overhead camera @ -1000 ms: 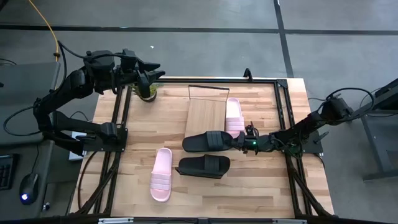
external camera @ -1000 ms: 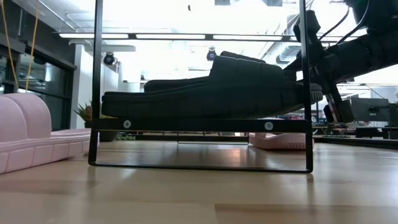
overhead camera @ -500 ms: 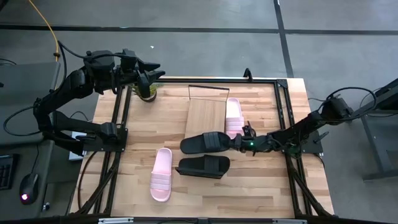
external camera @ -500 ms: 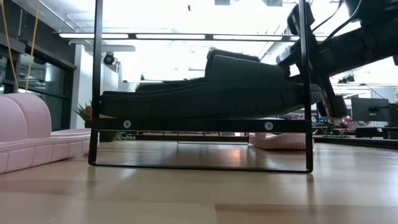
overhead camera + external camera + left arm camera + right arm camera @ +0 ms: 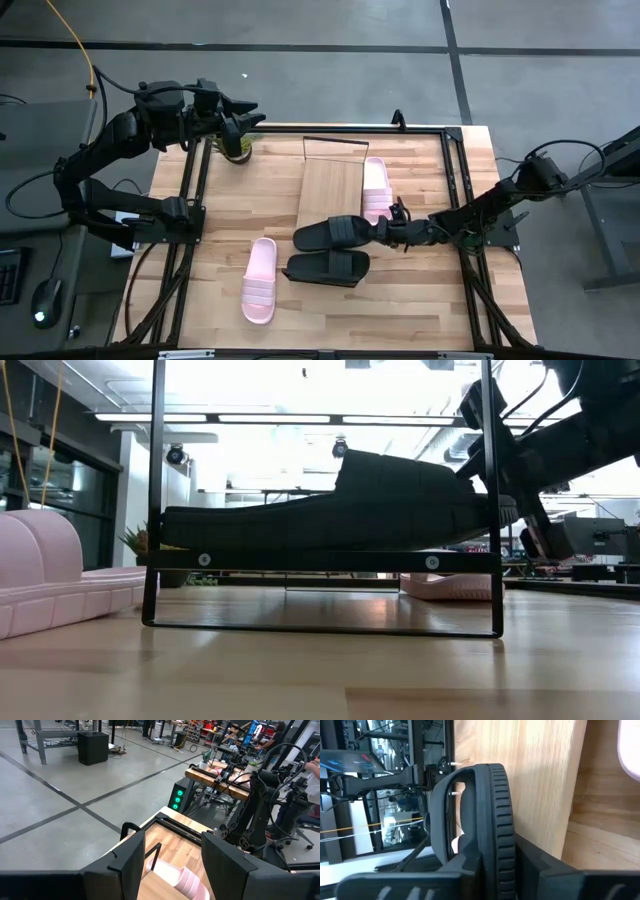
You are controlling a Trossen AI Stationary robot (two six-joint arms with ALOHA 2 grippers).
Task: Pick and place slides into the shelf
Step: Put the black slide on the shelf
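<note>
The shelf stands mid-table with one pink slide lying sole-down on the tabletop just right of it. A black slide lies sole-down over the shelf, with my right gripper shut on its right end. A second black slide lies on the shelf's near end, and a second pink slide lies flat on the tabletop nearer the front. My left gripper hangs open, high over the table's far left corner, holding nothing. My right gripper pinches the black slide's sole at the end next to the strap, one finger on the footbed side and one under the sole. It comes nearly level from the table's right, along the slide. The slide sits level over the shelf, behind the second black one.
A small potted plant stands at the far left of the table. Black frame rails run along both table sides. The shelf's thin wire posts rise on either side of the black slide. Bare wood lies at the front right.
My right gripper has tipped a little at the wrist while staying in place. The held black slide, earlier showing a little above the other black slide in the low view, is now lower and hidden behind it.
</note>
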